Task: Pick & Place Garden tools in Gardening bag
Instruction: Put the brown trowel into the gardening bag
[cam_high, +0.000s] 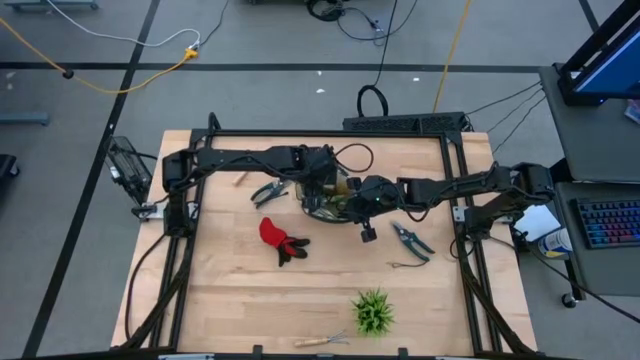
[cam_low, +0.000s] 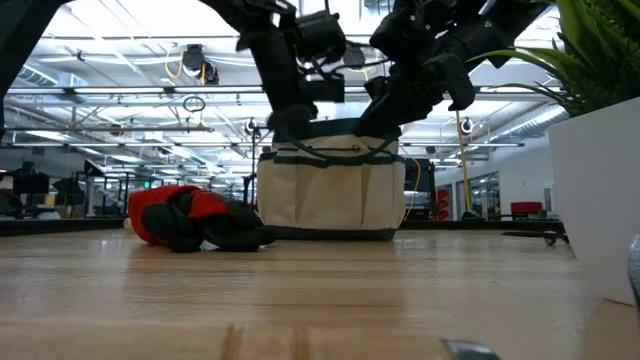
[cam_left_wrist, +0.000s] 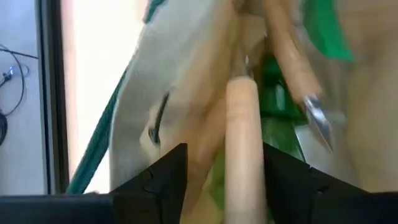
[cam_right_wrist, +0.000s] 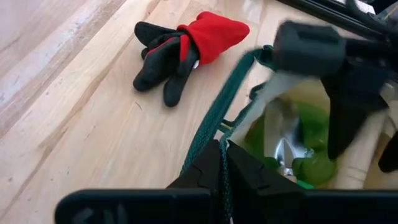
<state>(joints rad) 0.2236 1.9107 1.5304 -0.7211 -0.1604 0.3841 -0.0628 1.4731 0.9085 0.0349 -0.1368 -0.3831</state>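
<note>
- Rake (cam_high: 322, 341): near table edge beside the green plant (cam_high: 373, 312), not yet bagged.
- Glove (cam_high: 281, 240): mid-table, beside the bag.
- Shears (cam_high: 411, 239); second pair (cam_high: 269, 191): flanking the bag, loose.
- Gardening bag (cam_low: 331, 192): centre.
- Right gripper (cam_right_wrist: 222, 163): clenched on the green strap, apparently holding the mouth agape.
- Left gripper (cam_left_wrist: 225, 171): spread around a wooden handle (cam_left_wrist: 244, 143), releasing it inside.

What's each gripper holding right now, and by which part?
Right gripper is shut on the bag's green handle. Left gripper is open around a wooden tool handle inside the bag.
</note>
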